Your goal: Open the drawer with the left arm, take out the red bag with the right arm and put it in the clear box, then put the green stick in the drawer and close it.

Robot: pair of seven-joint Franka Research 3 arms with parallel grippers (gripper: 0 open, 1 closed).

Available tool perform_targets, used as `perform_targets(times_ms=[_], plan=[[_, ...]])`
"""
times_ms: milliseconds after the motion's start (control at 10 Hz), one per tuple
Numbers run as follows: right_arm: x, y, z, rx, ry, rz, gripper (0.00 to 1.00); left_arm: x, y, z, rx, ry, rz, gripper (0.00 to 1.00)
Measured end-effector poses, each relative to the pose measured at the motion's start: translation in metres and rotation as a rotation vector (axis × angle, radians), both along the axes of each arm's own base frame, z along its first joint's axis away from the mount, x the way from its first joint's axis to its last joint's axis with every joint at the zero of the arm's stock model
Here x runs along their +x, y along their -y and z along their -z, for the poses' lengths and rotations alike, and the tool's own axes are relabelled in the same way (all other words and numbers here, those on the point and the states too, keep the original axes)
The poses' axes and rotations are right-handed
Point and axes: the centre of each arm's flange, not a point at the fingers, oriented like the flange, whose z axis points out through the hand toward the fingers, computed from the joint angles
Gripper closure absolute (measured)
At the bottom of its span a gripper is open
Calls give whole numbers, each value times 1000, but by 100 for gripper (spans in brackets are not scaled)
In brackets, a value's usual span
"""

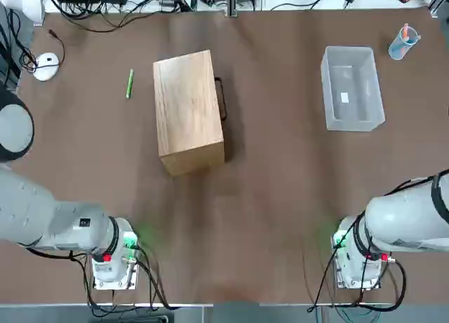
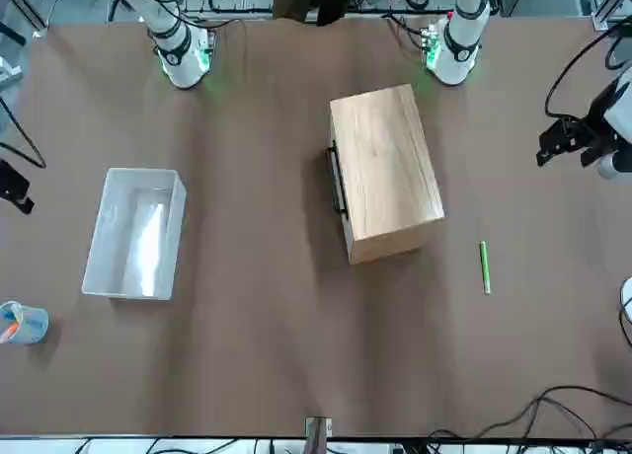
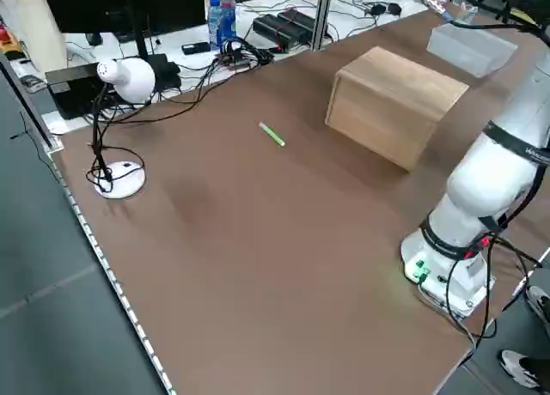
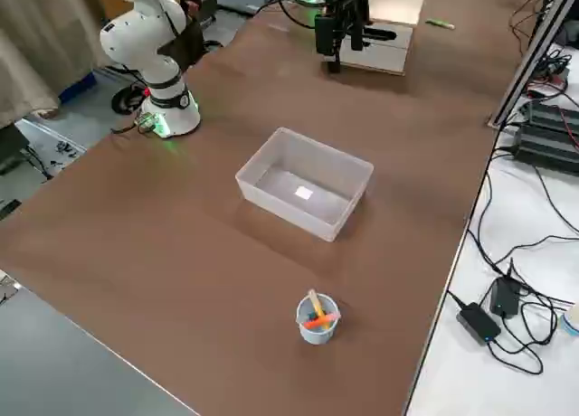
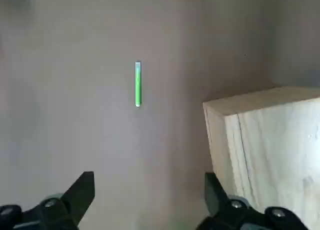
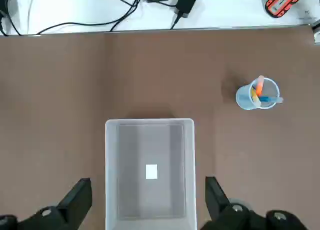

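Observation:
The light-wood cabinet (image 1: 188, 112) stands left of the table's middle. Its drawer is shut, with the dark bar handle (image 1: 222, 98) on the side facing the clear box (image 1: 351, 88), which is empty at the far right. The green stick (image 1: 130, 83) lies on the table just left of the cabinet. The red bag is hidden. My left gripper (image 5: 149, 178) hangs open, raised over the table's left side, with the stick (image 5: 138, 84) and a cabinet corner (image 5: 265, 140) below it. My right gripper (image 6: 148, 182) hangs open, high above the near end of the clear box (image 6: 150, 125).
A small blue cup (image 1: 403, 42) holding pens stands at the far right corner, beyond the clear box. A white lamp (image 1: 21, 3) sits at the far left. Cables run along the back edge.

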Motion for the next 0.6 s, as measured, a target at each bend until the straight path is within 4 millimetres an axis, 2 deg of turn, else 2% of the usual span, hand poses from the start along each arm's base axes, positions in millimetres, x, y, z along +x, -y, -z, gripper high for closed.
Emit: perform_targets(times_ms=[600], plan=[[0, -1, 0, 0, 0, -2, 0, -1, 5, 4, 1, -17, 2, 2]])
